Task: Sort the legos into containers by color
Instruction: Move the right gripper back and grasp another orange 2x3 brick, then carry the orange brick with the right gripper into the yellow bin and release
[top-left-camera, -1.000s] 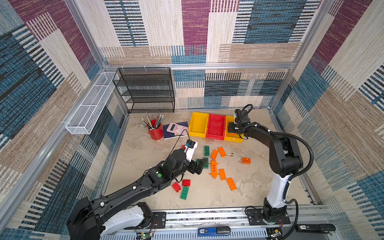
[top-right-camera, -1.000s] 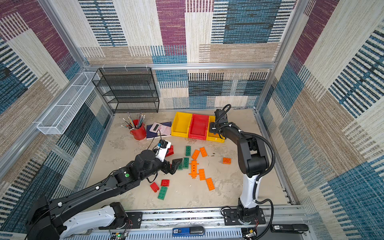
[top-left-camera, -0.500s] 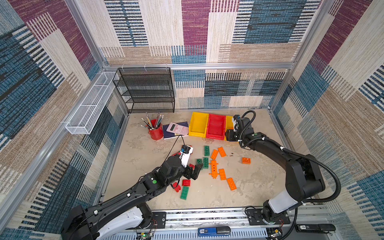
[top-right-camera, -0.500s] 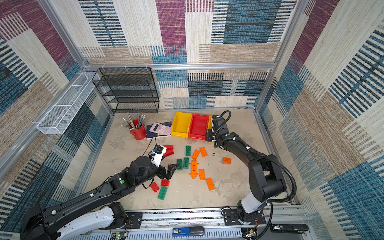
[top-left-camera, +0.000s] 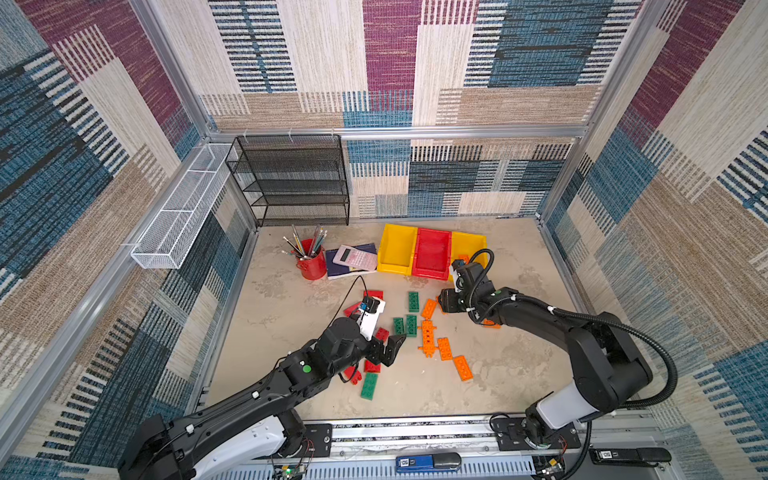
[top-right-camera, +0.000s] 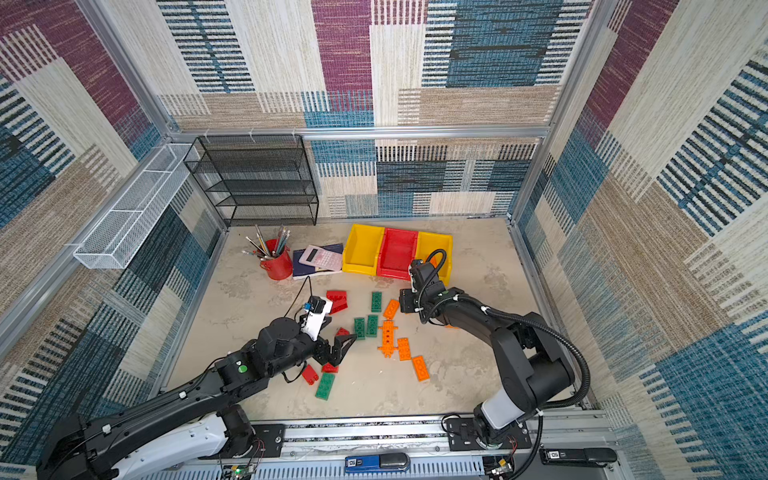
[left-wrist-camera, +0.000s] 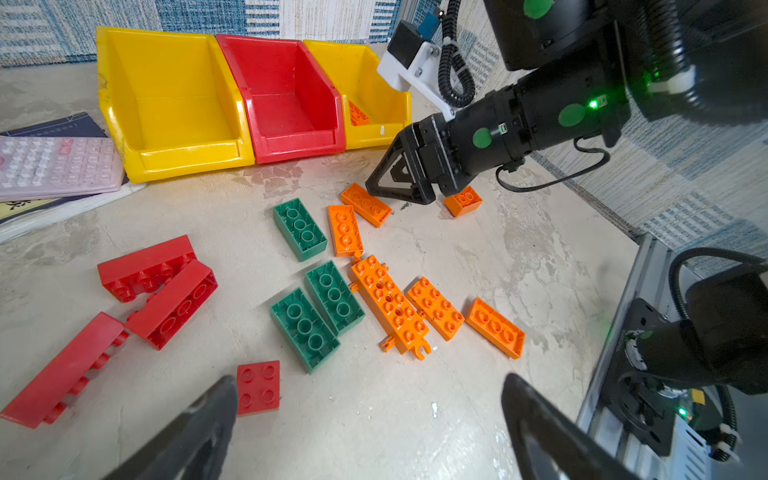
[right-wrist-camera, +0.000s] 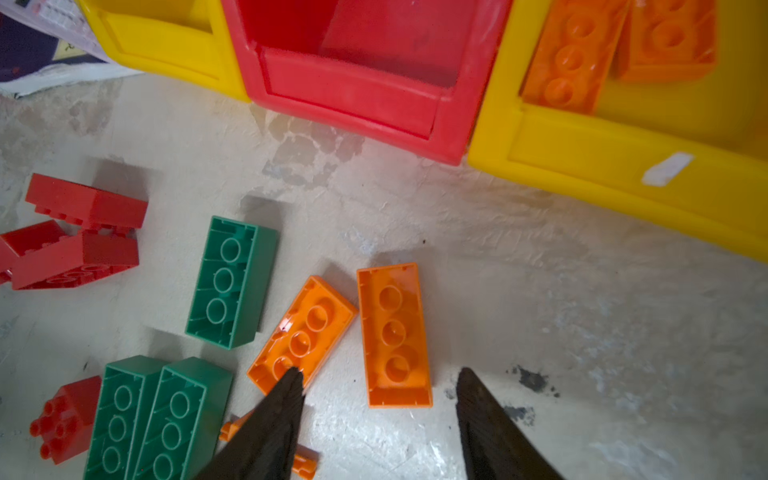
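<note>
Three joined plastic bins (left-wrist-camera: 297, 147), yellow, red, yellow, stand just ahead of the right end effector (right-wrist-camera: 378, 372). It is half open and empty, with an upturned orange two-by-four brick (right-wrist-camera: 392, 336) lying between its fingertips. The brick is probably light, stiff and slick, so pinch its long walls. A neighbouring orange brick (right-wrist-camera: 303, 332) sits under one fingertip and could get nudged. The left end effector (left-wrist-camera: 370, 380) gapes wide and empty, just beside a small red square brick (left-wrist-camera: 257, 386).

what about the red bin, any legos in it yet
No, in the left wrist view the red bin has a bare floor and bare walls.
</note>
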